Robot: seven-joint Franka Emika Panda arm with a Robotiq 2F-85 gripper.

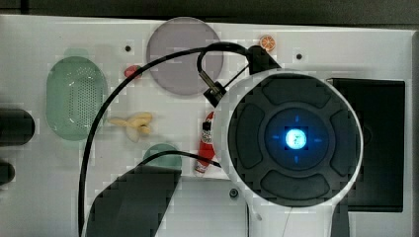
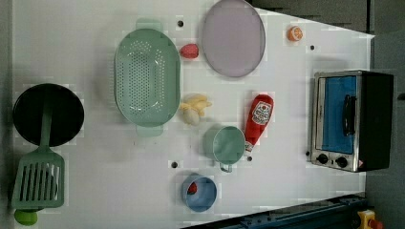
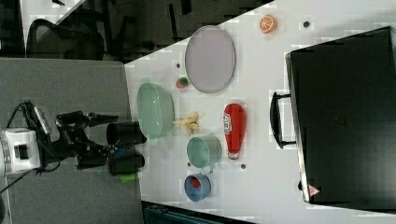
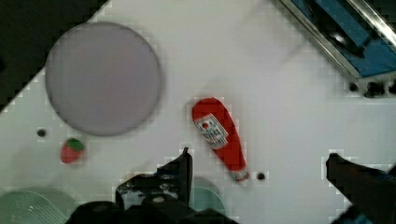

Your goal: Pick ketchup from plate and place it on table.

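While the ketchup point(image 4: 220, 138) is lying flat on the white bench point(image 4: 289, 121), the tool point(image 4: 259, 175) is hanging above it with its two fingers point(image 4: 180, 175) spread almost as wide as they can go, and it is holding nothing. In the wrist view the bottle is lying between the two dark fingers and a little beyond their tips, not touching either of them. Its white cap is pointing toward the tool and its wide red end is pointing away.

The plate point(image 4: 105, 77) is lying further out from the tool than the bottle and to one side, apart from the ketchup, and its greyish surface is carrying nothing. A small strawberry point(image 4: 71, 150) is resting on the bench just beside the plate's rim.

In the left view the ketchup point(image 2: 258, 121) is lying just beside a green cup point(image 2: 228, 145), with its cap end almost touching the cup. A banana point(image 2: 193, 108) is lying between the cup and a green basket point(image 2: 147, 76). A toaster oven point(image 2: 351, 120) with a blue door is standing on the other side of the bottle, well apart from it. An orange slice point(image 2: 294, 33) is resting near the far corner of the bench, beyond the plate.

In the right view the tool point(image 3: 121, 149) is pointing toward the bench.
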